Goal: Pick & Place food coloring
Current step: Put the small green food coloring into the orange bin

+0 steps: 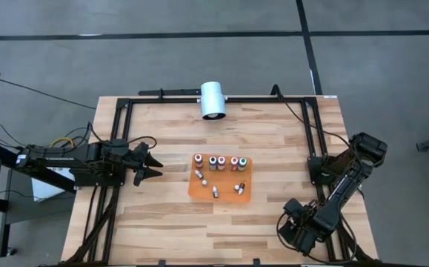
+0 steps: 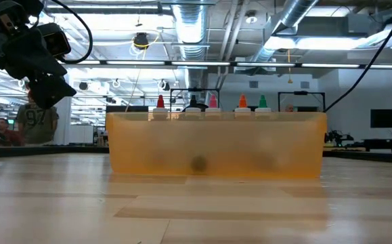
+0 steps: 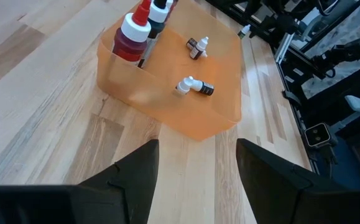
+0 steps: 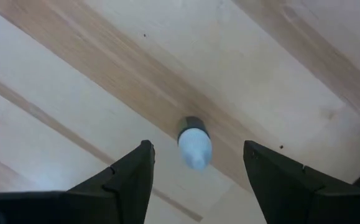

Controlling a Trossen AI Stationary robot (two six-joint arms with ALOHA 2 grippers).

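An orange tray (image 1: 193, 194) (image 2: 216, 146) sits mid-table. Several food coloring bottles (image 1: 218, 162) stand upright in its far row, and a few (image 3: 194, 86) lie on its floor. One more food coloring bottle (image 4: 192, 127), with a pale top, stands upright on the bare wood near the table's right front corner. My right gripper (image 4: 197, 148) (image 1: 294, 222) hangs open above it, pointing down, with a finger to either side of it in the wrist view and clear of it. My left gripper (image 3: 198, 146) (image 1: 155, 165) waits open left of the tray, with nothing between its fingers.
A white cylinder (image 1: 213, 99) lies at the table's far edge. Black frame rails (image 1: 314, 133) run along the table's sides and back. Bare wood lies between the tray and the right front corner. In the low view, people (image 2: 33, 115) show in the room beyond.
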